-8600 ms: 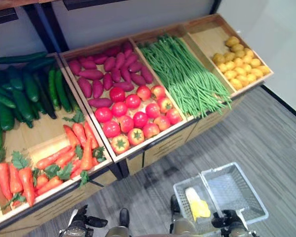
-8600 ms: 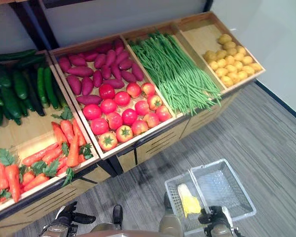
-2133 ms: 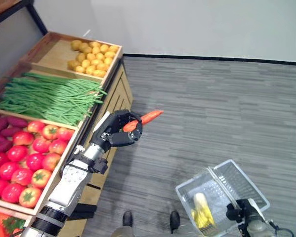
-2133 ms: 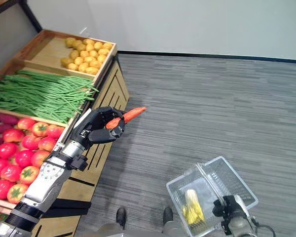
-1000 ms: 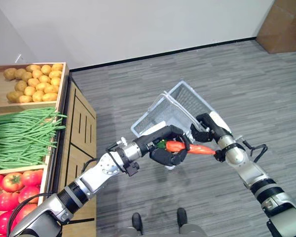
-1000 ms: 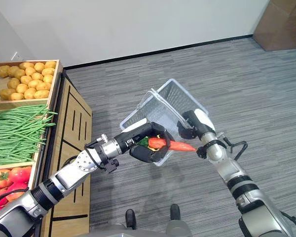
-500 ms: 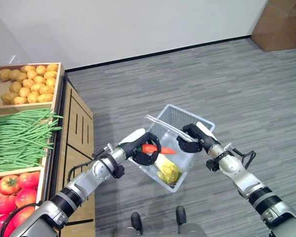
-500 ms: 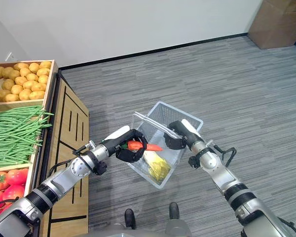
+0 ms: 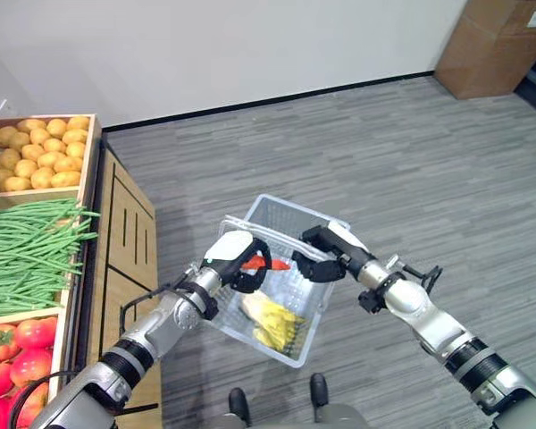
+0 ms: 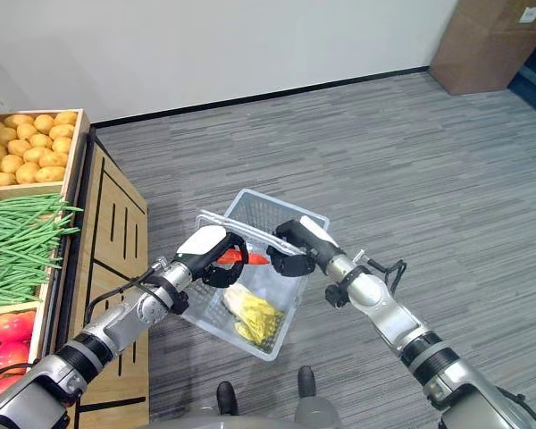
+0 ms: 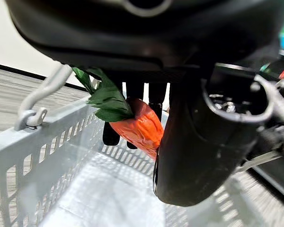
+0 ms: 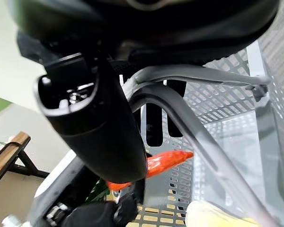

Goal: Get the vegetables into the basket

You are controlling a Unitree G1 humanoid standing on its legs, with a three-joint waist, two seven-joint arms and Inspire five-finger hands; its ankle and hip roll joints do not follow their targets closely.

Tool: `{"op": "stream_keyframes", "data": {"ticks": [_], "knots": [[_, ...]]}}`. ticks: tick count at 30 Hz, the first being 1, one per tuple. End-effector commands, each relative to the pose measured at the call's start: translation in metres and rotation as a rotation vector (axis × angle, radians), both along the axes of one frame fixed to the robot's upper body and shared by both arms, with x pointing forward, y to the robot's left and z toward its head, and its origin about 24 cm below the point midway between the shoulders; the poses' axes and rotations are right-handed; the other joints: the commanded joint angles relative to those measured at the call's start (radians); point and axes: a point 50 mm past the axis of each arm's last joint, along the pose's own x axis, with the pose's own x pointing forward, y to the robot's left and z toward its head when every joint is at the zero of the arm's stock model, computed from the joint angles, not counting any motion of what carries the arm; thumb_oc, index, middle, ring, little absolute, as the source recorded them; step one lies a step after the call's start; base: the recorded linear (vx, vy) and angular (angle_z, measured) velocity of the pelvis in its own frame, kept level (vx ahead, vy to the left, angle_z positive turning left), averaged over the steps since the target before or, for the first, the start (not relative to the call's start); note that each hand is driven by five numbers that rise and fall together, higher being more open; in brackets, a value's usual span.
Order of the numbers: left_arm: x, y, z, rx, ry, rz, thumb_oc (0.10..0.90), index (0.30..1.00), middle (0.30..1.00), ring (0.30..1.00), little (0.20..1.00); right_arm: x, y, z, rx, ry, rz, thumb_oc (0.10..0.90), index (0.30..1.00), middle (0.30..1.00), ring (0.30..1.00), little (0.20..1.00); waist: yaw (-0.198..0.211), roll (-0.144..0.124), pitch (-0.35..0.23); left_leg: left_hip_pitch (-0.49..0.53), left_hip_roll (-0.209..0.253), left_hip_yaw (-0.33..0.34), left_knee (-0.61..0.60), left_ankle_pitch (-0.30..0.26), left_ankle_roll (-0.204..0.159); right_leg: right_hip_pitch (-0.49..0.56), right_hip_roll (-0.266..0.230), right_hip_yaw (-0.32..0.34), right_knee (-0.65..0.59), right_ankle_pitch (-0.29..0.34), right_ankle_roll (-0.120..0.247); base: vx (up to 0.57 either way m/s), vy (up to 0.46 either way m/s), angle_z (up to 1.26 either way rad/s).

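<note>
An orange carrot (image 9: 264,264) with green leaves is held over the open top of a white mesh basket (image 9: 313,317). My left hand (image 9: 237,259) is shut on the carrot (image 11: 138,127), fingers curled round its leafy end. My right hand (image 9: 326,257) grips the basket's grey wire handles (image 12: 180,106) and holds the basket up off the floor in front of me. A yellow-and-white leafy cabbage (image 9: 272,319) lies in the basket's bottom. The carrot's tip (image 12: 173,158) shows in front of the mesh wall (image 12: 213,101) in the right wrist view.
A wooden produce stand (image 9: 129,232) runs along the left, with crates of potatoes (image 9: 31,161), green beans (image 9: 27,250) and tomatoes (image 9: 13,357). A cardboard box (image 9: 487,45) stands at the far right by the wall. Grey carpet (image 9: 429,161) spreads ahead.
My left hand has brought the carrot from the stand over the basket, while my right hand has raised the basket from the floor. In the last half second both shifted slightly left.
</note>
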Motion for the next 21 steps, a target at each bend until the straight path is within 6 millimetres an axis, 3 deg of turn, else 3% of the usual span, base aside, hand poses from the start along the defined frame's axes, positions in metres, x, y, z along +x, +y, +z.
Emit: {"op": "stream_keyframes", "data": {"ticks": [1,2,9,13,21], "knots": [[0.034,-0.005,0.031,0.081,-0.240,0.030,0.810,0.874,0.874,0.874,0.874,0.003,0.044,0.088,0.366,-0.350,0.175,0.400,0.300,0.300,0.300,0.300,0.004,-0.048,-0.113,0.020,0.053,-0.009,0.001,-0.065,-0.078,0.004,-0.079,-0.028,0.000,-0.017,0.109,0.00,0.000,0.00],[0.035,-0.005,0.022,0.114,-0.209,0.050,0.900,1.000,1.000,1.000,1.000,0.002,0.044,0.087,0.365,-0.347,0.175,0.400,0.300,0.300,0.300,0.300,0.002,-0.049,-0.111,0.019,0.054,-0.010,0.001,-0.064,-0.078,0.004,-0.079,-0.030,0.000,-0.017,0.108,0.00,0.000,0.00],[0.033,-0.004,0.020,0.112,-0.195,0.057,0.900,1.000,1.000,1.000,1.000,0.002,0.041,0.081,0.363,-0.330,0.144,0.400,0.300,0.300,0.300,0.300,0.002,-0.047,-0.111,0.020,0.055,-0.009,0.001,-0.065,-0.077,0.006,-0.078,-0.030,0.000,-0.019,0.106,0.00,0.000,0.00],[0.028,-0.005,0.020,0.068,-0.187,0.045,0.900,1.000,1.000,1.000,1.000,0.005,0.030,0.065,0.335,-0.292,0.059,0.400,0.300,0.300,0.300,0.300,0.004,-0.046,-0.113,0.019,0.054,-0.019,0.001,-0.065,-0.077,0.013,-0.080,-0.036,0.000,-0.024,0.101,0.00,-0.001,0.01],[-0.008,-0.028,0.046,-0.350,-0.075,-0.110,0.900,1.000,1.000,1.000,1.000,0.013,-0.012,0.017,0.182,-0.232,-0.255,0.400,0.300,0.300,0.300,0.300,0.027,-0.042,-0.113,0.008,0.048,-0.062,0.001,-0.064,-0.072,0.030,-0.085,-0.059,0.000,-0.033,0.092,0.01,0.001,0.12]]}}
